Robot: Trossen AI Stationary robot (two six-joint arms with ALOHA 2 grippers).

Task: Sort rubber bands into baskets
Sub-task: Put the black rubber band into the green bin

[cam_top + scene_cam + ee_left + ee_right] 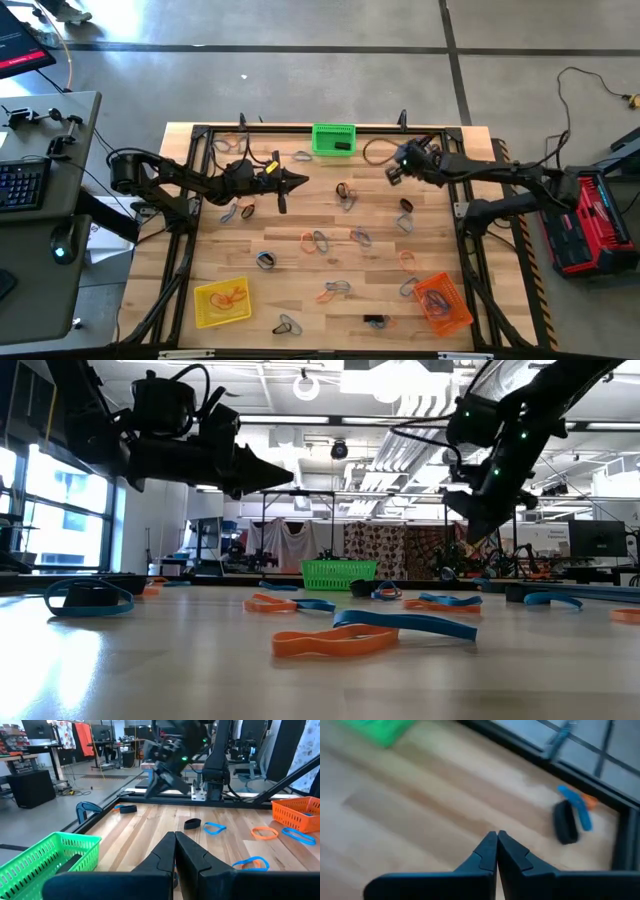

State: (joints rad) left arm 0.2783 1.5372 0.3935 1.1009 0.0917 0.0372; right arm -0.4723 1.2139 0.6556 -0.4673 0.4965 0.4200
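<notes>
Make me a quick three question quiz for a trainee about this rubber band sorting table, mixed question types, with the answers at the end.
1. True or false: the left gripper holds a rubber band.
2. Which basket stands at the far edge of the table, between the two arms? A) green basket B) yellow basket C) orange basket
3. Fill in: in its wrist view, the right gripper is ____, with nothing between its fingers.

Key
1. False; its fingers are shut on nothing, above the table.
2. A
3. shut
</notes>
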